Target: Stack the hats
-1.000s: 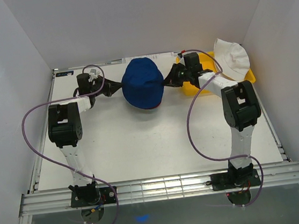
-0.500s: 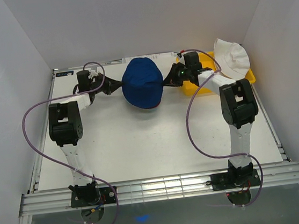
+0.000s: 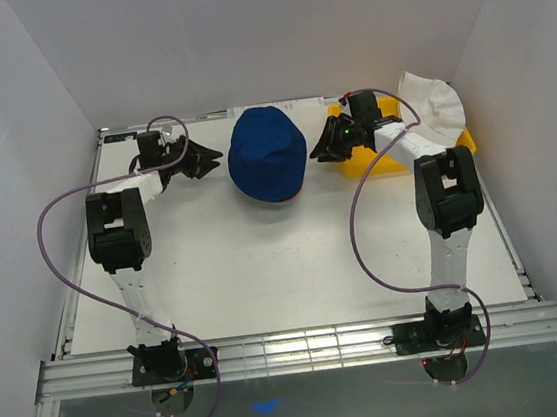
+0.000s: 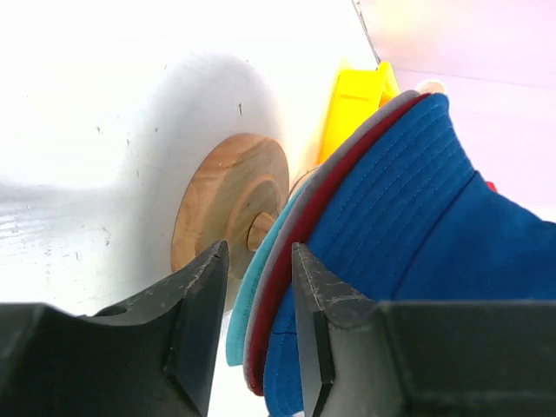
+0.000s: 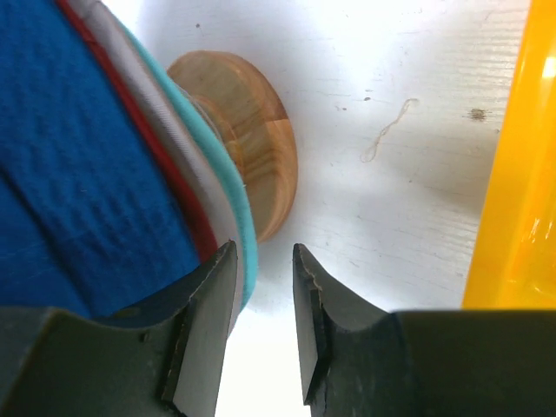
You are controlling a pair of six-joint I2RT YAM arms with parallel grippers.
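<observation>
Four hats sat nested on the stand [image 4: 230, 204], with one more waiting on the tray [image 3: 369, 166].
At the far middle of the bench [image 3: 265, 270], the blue hat [image 3: 268, 154] topped the pile, its brim lying over the red [image 4: 287, 261], grey [image 4: 271, 269] and teal [image 4: 239, 334] brims. The wooden stand probably kept the crowns rounded so each hat seats over the last. The left end effector [image 4: 259, 261] stood at the pile's left edge and the right end effector [image 5: 265, 252] at its right edge. Each had its jaws parted and held nothing, with the brims just beside the fingers. Flanking the pile this way likely suited drawing a hat down evenly. The white hat [image 3: 432, 100] lay over the tray's far right end, well apart from the pile, seemingly the last to stack.
</observation>
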